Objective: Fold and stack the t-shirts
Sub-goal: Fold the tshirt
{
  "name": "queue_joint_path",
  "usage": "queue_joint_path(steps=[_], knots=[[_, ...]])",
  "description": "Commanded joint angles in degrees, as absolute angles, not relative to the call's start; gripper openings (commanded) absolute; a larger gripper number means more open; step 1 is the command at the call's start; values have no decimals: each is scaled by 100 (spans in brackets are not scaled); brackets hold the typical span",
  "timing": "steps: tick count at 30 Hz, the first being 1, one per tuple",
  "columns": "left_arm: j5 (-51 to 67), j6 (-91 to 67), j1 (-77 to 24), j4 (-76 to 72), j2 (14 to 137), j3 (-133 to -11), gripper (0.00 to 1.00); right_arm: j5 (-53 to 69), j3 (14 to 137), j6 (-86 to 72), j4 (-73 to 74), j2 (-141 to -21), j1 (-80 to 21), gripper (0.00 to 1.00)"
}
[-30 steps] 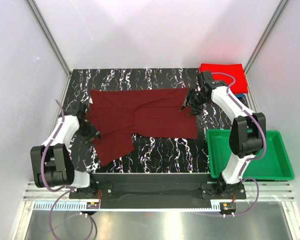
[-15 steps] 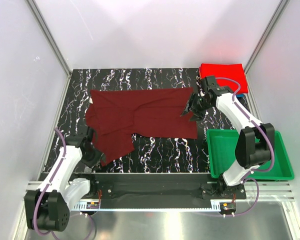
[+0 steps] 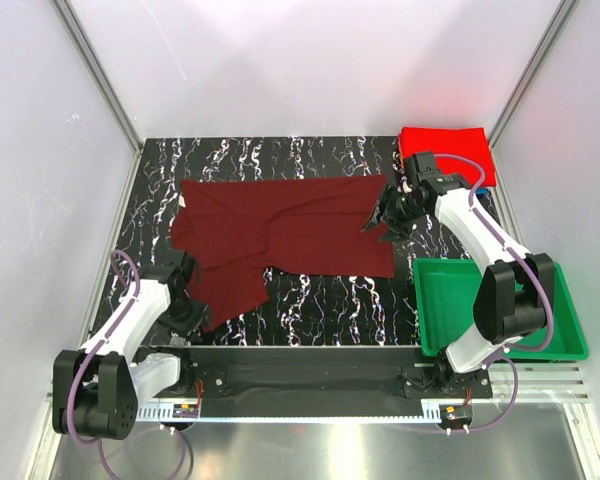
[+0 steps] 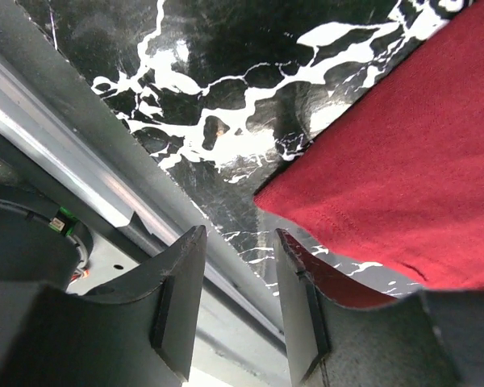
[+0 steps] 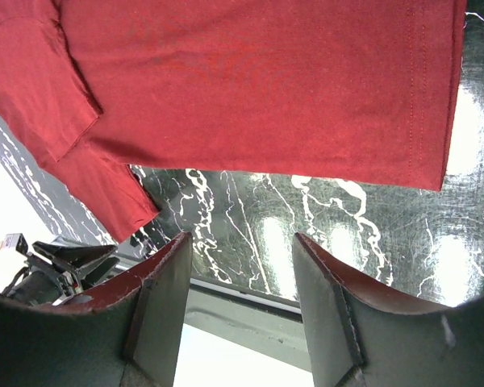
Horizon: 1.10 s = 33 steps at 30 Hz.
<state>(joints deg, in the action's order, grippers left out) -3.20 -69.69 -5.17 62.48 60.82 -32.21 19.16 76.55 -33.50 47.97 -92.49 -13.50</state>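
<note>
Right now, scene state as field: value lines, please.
working shirt: dark maroon cloth t-shirt, spread out on black marbled table
stack: folded bright red cloth t-shirt, far right corner
tray: green plastic tray, near right
left pincer: open, by maroon shirt's near-left corner, holding nothing
right pincer: open, over shirt's right edge, holding nothing

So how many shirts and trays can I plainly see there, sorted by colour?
maroon shirt: 1
red shirt: 1
green tray: 1
Total: 3
</note>
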Motion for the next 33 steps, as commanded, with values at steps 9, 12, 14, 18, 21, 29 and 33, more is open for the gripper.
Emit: queue_joint_path(steps=[9, 12, 14, 18, 21, 29, 33], knots=[[-1011, -7427, -642, 5722, 6152, -3015, 44, 1828, 7629, -3463, 4878, -8666, -1380, 60], [-950, -7357, -642, 5424, 6179, -2831, 42, 1828, 7603, -3454, 4878, -8631, -1380, 60], [-888, -7356, -642, 5335, 6205, -2734, 40, 1819, 7594, -3454, 4869, -8640, -1380, 60], [-826, -7391, -642, 5212, 6214, -2645, 38, 1793, 7568, -3410, 4887, -8640, -1380, 60], [-826, -7435, -650, 5151, 6161, -2619, 36, 1714, 7515, -3375, 4939, -8622, -1380, 61], [-817, -7287, -642, 5317, 6083, -3012, 0, 1328, 6953, -3709, 5237, -8429, -1380, 63], [-861, -7146, -642, 5572, 5933, -3628, 0, 836, 6558, -3920, 5309, -8350, -1380, 61]])
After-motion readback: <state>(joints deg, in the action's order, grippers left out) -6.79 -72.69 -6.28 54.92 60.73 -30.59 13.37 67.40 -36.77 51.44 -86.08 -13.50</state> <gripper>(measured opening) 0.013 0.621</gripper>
